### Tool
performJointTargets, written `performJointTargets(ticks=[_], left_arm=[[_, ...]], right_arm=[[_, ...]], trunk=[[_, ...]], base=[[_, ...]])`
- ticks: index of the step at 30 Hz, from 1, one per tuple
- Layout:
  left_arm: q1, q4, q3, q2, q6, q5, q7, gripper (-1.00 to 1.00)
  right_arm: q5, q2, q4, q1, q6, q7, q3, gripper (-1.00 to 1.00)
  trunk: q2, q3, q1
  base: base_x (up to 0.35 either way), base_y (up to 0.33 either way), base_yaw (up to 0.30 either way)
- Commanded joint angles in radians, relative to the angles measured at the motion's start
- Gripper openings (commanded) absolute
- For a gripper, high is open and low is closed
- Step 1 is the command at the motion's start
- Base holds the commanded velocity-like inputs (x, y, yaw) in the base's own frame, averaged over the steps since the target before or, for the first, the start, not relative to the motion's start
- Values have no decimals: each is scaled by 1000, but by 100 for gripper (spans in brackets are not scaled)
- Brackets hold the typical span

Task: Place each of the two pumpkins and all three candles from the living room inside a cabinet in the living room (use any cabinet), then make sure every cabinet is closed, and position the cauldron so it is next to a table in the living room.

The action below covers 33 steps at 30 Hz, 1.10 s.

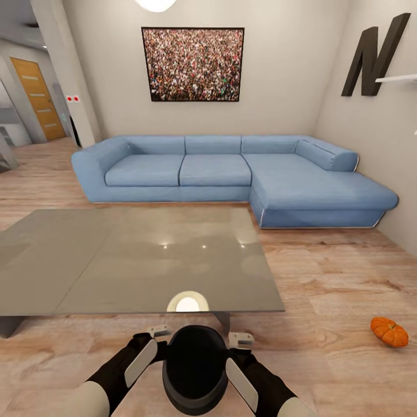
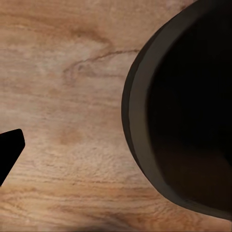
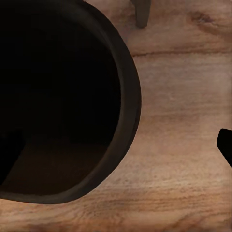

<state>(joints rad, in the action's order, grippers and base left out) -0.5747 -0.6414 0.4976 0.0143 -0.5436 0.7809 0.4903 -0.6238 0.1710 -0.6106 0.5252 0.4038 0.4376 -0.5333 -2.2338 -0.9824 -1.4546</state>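
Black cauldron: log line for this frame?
black round cauldron between both pincers, above wood floor | grey glossy table just ahead | orange pumpkin on floor, right

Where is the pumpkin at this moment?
In the head view, the pumpkin lies on the wooden floor at lower right, right of the grey table and in front of the blue sofa.

Black forearms, white upper sleeves; left gripper (image 1: pixel 157 335), right gripper (image 1: pixel 240 341): pale grey fingers.
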Motion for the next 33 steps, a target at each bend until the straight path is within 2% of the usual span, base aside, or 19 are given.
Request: performJointTargets(ticks=[1, 12, 25, 33], left_arm=[[-1, -4, 7, 3, -1, 11, 10, 100], [-1, -9, 7, 12, -1, 11, 9, 100], [-1, -9, 7, 13, -1, 11, 8, 100], [-1, -34, 7, 13, -9, 11, 10, 100]], right_arm=[[-10, -1, -1, 1, 3, 9, -5, 100], [-17, -1, -2, 1, 3, 9, -5, 100], [-17, -9, -48, 0, 4, 9, -5, 100], [-17, -10, -49, -1, 4, 7, -4, 100]], trunk=[[7, 2, 4], [7, 2, 4], [7, 2, 4], [7, 2, 4]], base=[[0, 0, 0], [-12, 0, 0], [-289, 0, 0], [-70, 0, 0]])
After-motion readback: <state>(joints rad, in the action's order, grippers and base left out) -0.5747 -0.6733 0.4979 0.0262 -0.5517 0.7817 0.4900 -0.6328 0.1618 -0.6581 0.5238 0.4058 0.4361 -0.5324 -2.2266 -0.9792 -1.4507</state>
